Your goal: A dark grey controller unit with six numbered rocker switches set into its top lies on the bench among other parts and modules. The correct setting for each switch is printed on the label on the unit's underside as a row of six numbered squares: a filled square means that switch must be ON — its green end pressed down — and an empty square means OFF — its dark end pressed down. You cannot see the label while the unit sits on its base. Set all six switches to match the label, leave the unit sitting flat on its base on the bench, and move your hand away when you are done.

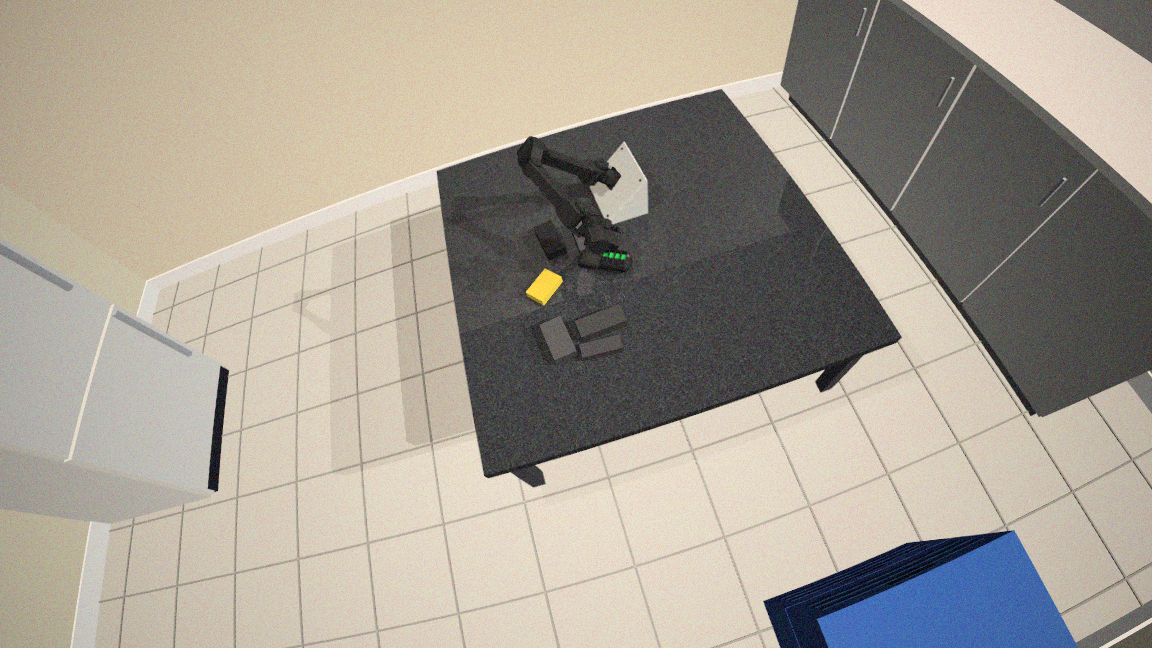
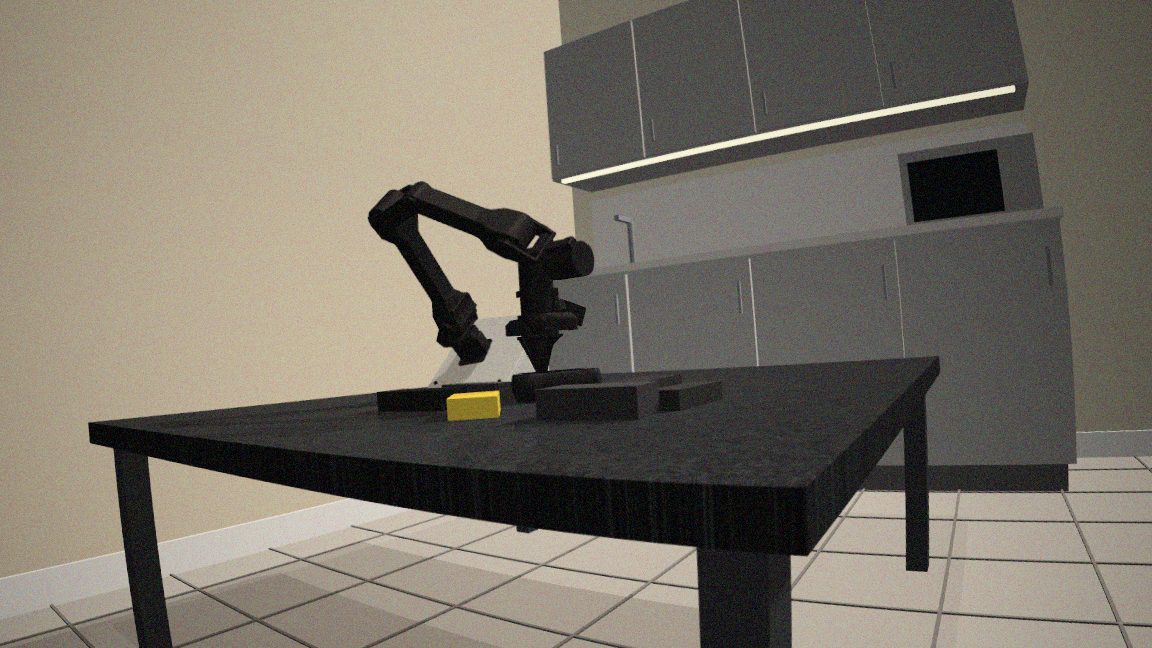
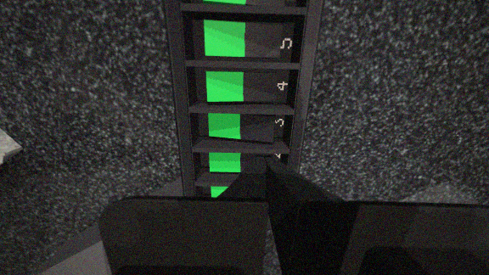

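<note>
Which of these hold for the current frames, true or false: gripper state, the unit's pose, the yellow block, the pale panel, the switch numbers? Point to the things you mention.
1. The gripper (image 1: 605, 246) (image 2: 542, 369) (image 3: 262, 163) is shut on the yellow block. False: it is shut with nothing between its fingers.
2. The controller unit (image 1: 601, 262) (image 2: 527, 388) (image 3: 306, 64) lies with its switches facing up. True.
3. The yellow block (image 1: 544, 286) (image 2: 473, 405) rests on top of the controller unit. False: it lies apart on the bench.
4. The pale panel (image 1: 632, 193) (image 2: 501, 352) stands behind the controller unit in the exterior view. True.
5. The numbers 4 and 5 are hidden in the wrist view. False: both are readable.
</note>
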